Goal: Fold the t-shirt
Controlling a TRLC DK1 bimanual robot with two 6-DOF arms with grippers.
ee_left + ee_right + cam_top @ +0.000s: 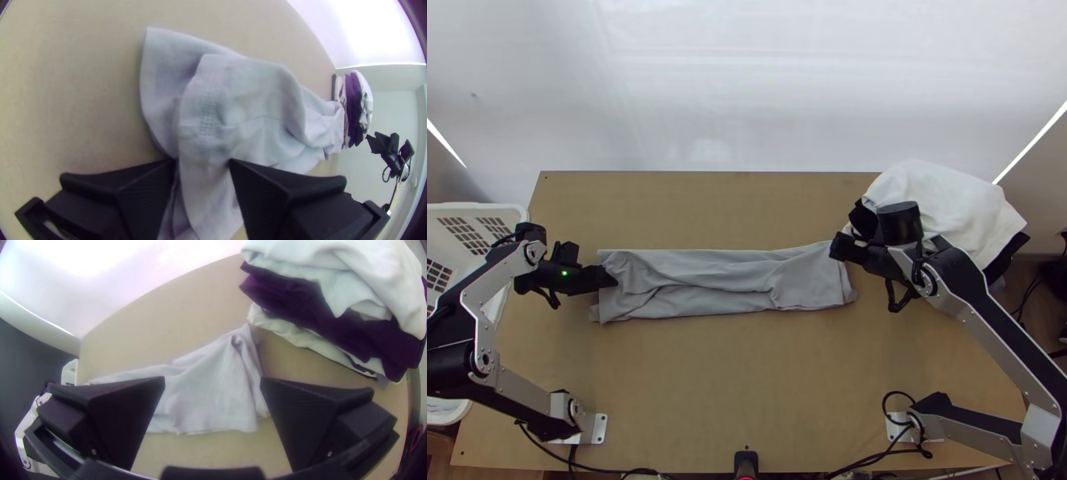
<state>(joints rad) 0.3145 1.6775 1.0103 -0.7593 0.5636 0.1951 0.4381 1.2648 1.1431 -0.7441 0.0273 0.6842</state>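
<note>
The grey t-shirt point(723, 280) lies as a long, narrow folded strip across the middle of the table, with creases along it. At its left end is my left gripper point(613, 280); in the left wrist view that gripper point(202, 162) stands open, the t-shirt point(249, 102) showing in the gap between its fingers. My right gripper point(837, 246) is over the strip's right end. The right wrist view has this gripper point(212, 380) wide open, the t-shirt point(209, 391) visible beyond and between its fingers.
A pile of white and dark clothes point(939, 200) occupies the table's back right corner, close to the right arm. A white basket point(483, 210) stands at the table's left side. Bare table point(747, 376) lies in front of the t-shirt.
</note>
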